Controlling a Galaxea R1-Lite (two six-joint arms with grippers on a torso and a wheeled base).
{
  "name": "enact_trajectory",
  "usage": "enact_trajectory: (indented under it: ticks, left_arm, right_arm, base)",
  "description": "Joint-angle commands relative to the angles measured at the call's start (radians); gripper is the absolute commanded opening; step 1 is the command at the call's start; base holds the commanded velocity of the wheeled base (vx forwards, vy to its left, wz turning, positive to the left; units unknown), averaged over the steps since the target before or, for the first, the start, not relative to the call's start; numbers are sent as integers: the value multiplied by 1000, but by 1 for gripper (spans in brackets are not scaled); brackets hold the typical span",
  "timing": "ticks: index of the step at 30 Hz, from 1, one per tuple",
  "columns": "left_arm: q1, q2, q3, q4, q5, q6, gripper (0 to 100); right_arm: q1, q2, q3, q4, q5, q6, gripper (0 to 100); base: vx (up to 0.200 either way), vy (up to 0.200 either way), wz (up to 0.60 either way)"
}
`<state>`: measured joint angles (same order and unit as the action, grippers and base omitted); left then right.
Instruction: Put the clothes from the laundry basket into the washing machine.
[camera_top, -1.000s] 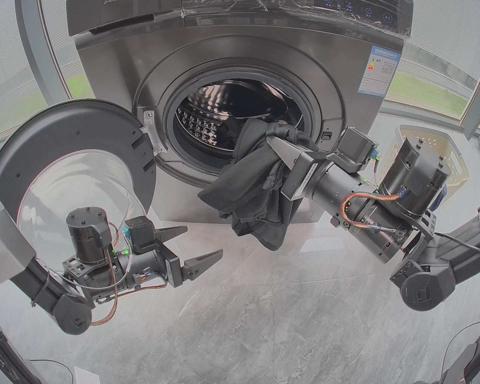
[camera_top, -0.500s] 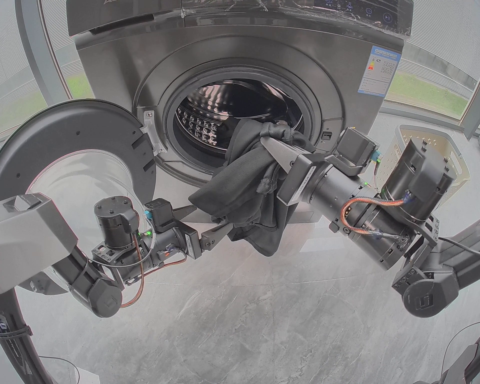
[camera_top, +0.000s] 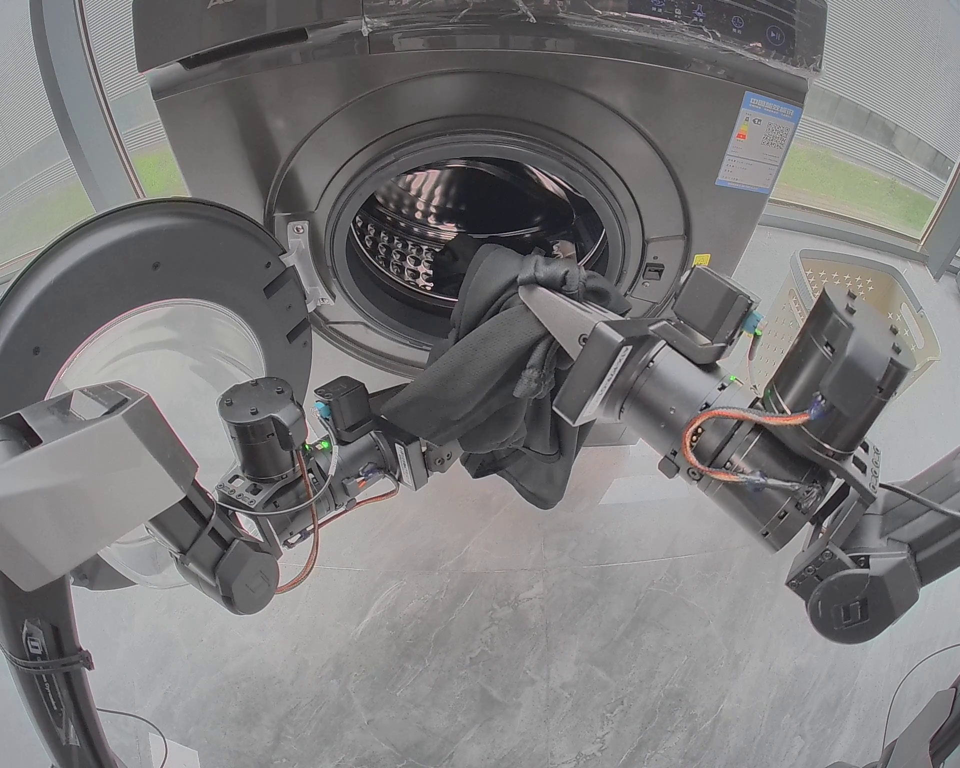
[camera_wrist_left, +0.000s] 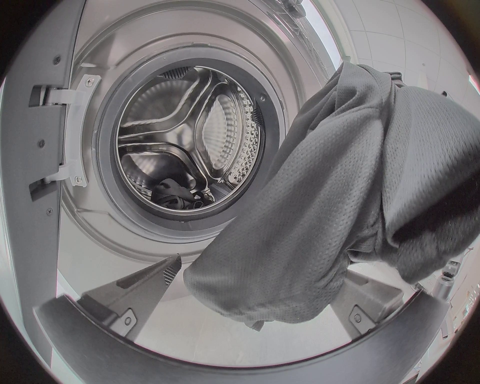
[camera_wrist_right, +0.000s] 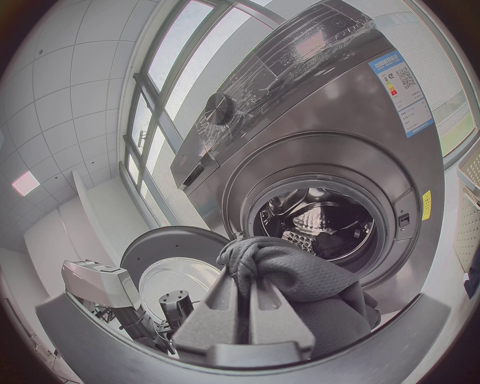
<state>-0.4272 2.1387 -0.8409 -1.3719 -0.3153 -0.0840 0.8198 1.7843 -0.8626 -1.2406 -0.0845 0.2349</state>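
- We judge the step in hand to be loading. Our right end effector (camera_top: 537, 297) is clamped on a bunched fold of the dark grey mesh-knit garment (camera_top: 500, 390), just in front of the round mouth of the silver front-loading washing machine (camera_top: 560, 130).
- The garment's lower part hangs outside, below the rim. Our left end effector (camera_wrist_left: 260, 270) sits beneath it with its fingers spread, the hem between them, ungripped.
- A dark bundle of clothing (camera_wrist_left: 172, 192) lies in the steel drum.
- Next, we think, the left should lift the hem while the right pushes deeper before releasing.
- The cream perforated laundry basket (camera_top: 880, 290) stands to the machine's right.
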Motion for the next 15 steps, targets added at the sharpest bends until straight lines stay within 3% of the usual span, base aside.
enact_trajectory:
  ticks: [1, 11, 12, 15]
  left_arm:
    - [-8, 1, -9, -4, -1, 0, 100]
    - [-25, 24, -20, -36, -14, 1, 100]
    - [-25, 27, -24, -39, -14, 1, 0]
    - [-24, 38, -38, -45, -11, -2, 0]
  right_arm:
    - [1, 4, 2, 0, 0, 0, 0]
    - [1, 7, 2, 0, 3, 0, 0]
    - [1, 7, 2, 0, 3, 0, 0]
    - [1, 6, 8, -2, 3, 0, 0]
  base:
    - [0, 0, 0]
    - [0, 0, 0]
    - [0, 0, 0]
    - [0, 0, 0]
